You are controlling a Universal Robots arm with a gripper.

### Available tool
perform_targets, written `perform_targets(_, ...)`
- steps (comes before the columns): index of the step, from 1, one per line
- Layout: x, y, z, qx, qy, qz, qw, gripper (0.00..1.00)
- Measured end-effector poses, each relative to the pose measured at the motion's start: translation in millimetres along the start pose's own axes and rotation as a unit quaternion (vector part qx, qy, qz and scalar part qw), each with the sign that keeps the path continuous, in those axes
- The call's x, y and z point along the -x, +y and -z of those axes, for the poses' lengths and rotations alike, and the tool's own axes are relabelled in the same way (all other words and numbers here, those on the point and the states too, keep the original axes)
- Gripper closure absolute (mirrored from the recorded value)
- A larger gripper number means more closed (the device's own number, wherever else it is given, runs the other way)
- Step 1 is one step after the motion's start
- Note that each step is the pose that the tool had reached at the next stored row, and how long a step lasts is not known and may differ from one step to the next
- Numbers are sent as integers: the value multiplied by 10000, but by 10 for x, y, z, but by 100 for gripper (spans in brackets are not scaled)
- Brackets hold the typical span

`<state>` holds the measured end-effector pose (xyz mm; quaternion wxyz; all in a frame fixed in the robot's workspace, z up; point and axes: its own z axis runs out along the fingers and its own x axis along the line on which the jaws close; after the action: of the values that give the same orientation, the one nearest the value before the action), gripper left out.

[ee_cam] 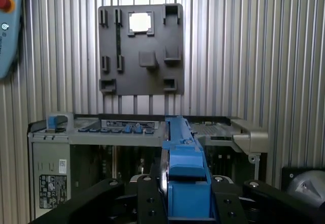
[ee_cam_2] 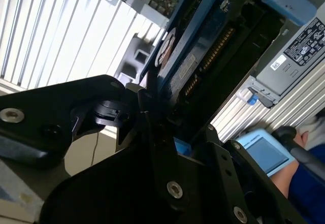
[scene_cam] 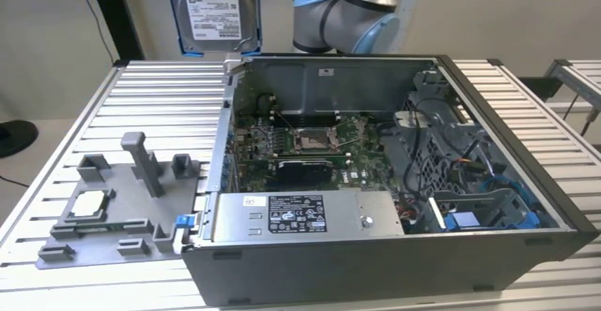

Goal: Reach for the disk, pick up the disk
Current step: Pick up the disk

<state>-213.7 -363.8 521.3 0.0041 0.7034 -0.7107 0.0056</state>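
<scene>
Seen in the first wrist view: gripper [ee_cam: 187, 206] clamped narrow on the disk [ee_cam: 185, 183], black fingers [ee_cam: 144, 203] pressed against either side of its blue rail. Same grasp in the second wrist view, with the disk [ee_cam_2: 203, 46] edge-on and its connector row showing.

Seen in the exterior view: disk [scene_cam: 214, 12] upright in the air above the back corner of the open computer case [scene_cam: 376, 269], on the exterior view's left — white label facing outward, clear of the case rim, just beside the robot arm [scene_cam: 343, 19].

Inside the case: motherboard [scene_cam: 310, 142] at the middle, grey metal box with a white sticker [scene_cam: 300, 216] along the near wall.

Beside the case, on the slatted table [scene_cam: 150, 100]: grey fixture plate [scene_cam: 103, 212] carrying a small white-silver chip [scene_cam: 89, 200].
</scene>
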Motion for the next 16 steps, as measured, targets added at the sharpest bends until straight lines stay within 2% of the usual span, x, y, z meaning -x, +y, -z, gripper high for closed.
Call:
perform_targets(10,3,-352,0,0,0,0,10000,100)
perform_targets(16,6,-592,0,1,1,0,10000,100)
